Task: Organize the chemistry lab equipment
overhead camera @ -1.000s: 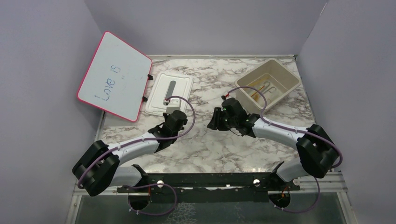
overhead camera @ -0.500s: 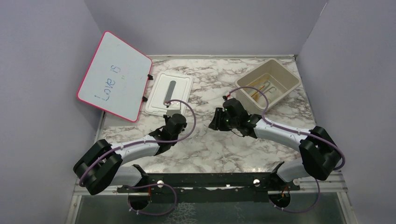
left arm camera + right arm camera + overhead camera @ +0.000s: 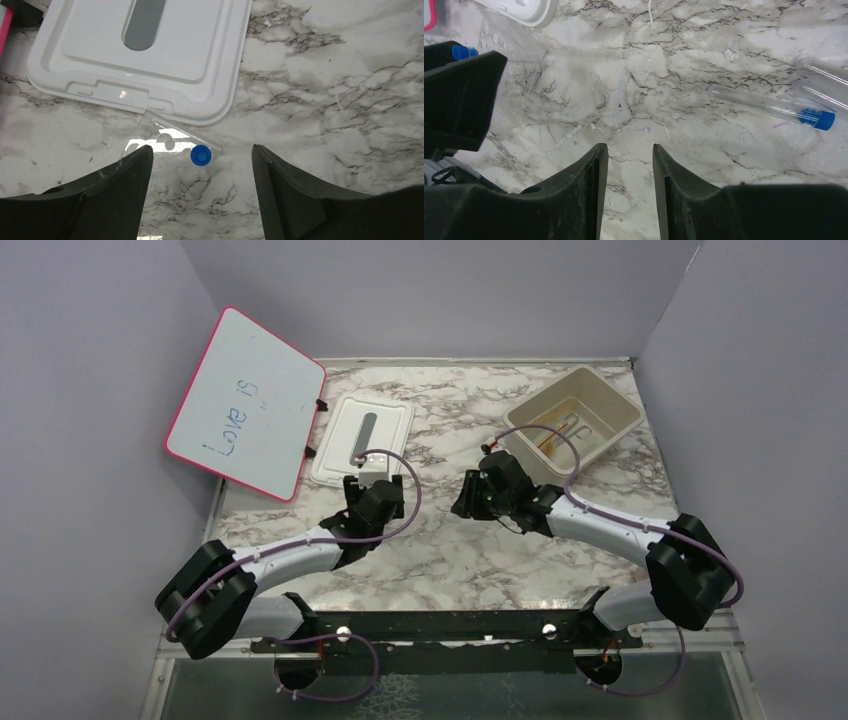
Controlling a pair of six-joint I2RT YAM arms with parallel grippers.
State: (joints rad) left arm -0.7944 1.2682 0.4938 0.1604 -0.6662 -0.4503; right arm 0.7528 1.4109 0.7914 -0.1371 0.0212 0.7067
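Observation:
My left gripper [image 3: 201,148] hangs open over a clear plastic rack [image 3: 160,145] that lies against the near edge of a white lid [image 3: 140,55]. A small blue cap [image 3: 201,155] sits in the rack, just beyond and between the fingertips, which do not touch it. My right gripper [image 3: 627,150] is open with a narrow gap and nothing in it, above bare marble. A clear test tube [image 3: 764,102] with a blue cap [image 3: 816,119] lies to its right. In the top view the left gripper [image 3: 372,490] and the right gripper [image 3: 462,500] stand at mid-table.
A beige bin [image 3: 615,400] at the back right holds an amber tube [image 3: 546,440] and silver tongs [image 3: 578,426]. A pink-framed whiteboard [image 3: 245,405] leans at the back left, beside the white lid [image 3: 362,438]. More clear tubes [image 3: 824,85] lie at the right wrist view's right edge.
My left gripper's jaws have gone from shut to open. The right arm has shifted slightly to the right.

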